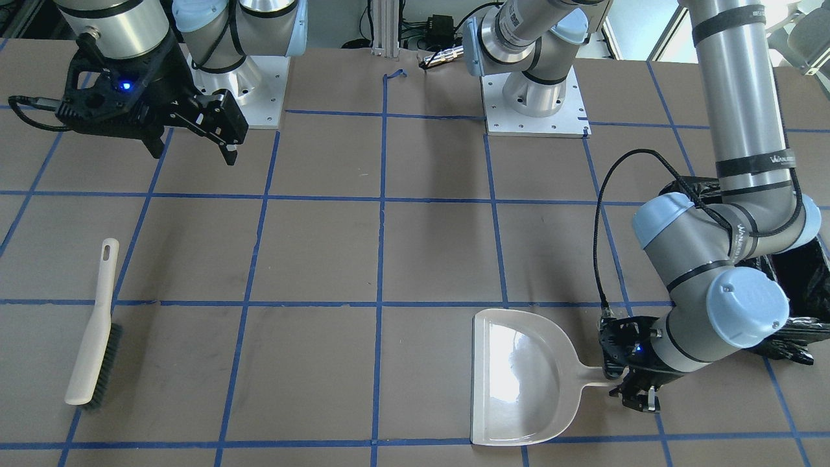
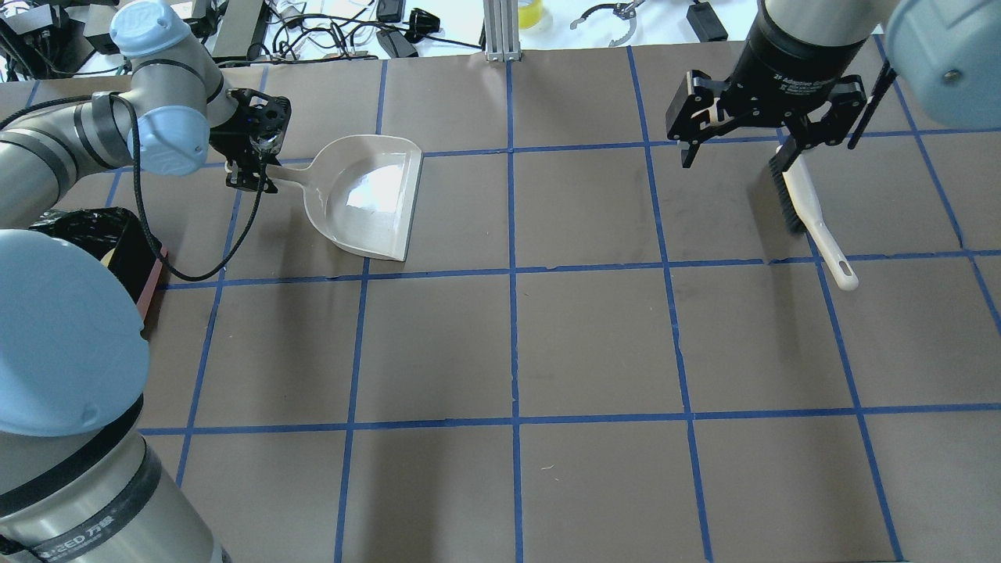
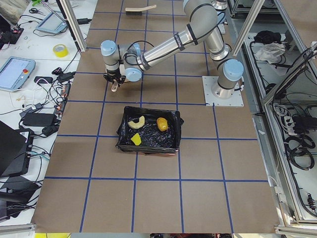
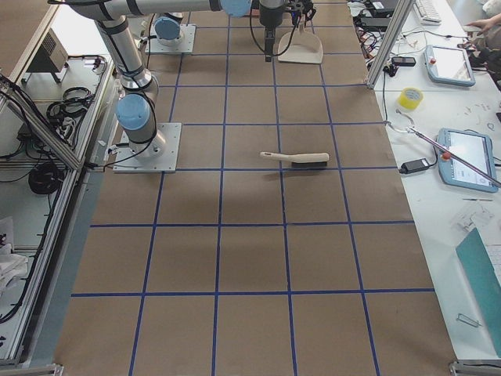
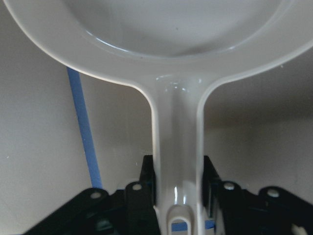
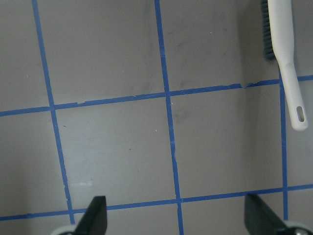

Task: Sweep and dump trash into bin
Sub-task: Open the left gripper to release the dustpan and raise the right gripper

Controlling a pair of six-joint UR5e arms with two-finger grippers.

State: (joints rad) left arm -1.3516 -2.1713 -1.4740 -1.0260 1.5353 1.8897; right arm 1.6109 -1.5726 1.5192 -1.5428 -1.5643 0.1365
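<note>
Facing the robot, we see the left gripper [image 1: 639, 391] low at the tip of the dustpan [image 1: 519, 376] handle. The pan lies flat and empty on the table [image 1: 389, 259], its long axis running away from the fingers and the bin [image 1: 801, 272] just behind the bent left arm. The right gripper [image 1: 194, 155] hangs high and spread, well apart from the brush [image 1: 94, 331]

From overhead, the left gripper [image 2: 250, 168] meets the dustpan [image 2: 367, 195] handle end-on, wrist level. The right gripper [image 2: 739, 152] hovers released above the brush [image 2: 813, 219], bristle end nearer it

From the left end, the trash already sits in the bin [image 3: 124, 134]: crescent [image 3: 136, 122], yellow wedge [image 3: 136, 140] and orange lump [image 3: 162, 123]. We judge the dumping done

From the right end, the brush [image 4: 297, 159] lies alone, crosswise to the table

On the left wrist, the fingers [image 5: 149, 176] hug both sides of the handle [image 5: 176, 147], already opening; the next move, we judge, is only to back straight off

The right wrist shows wide-apart fingertips [image 6: 95, 215] holding nothing, the brush [image 6: 286, 58] off to one side
</note>
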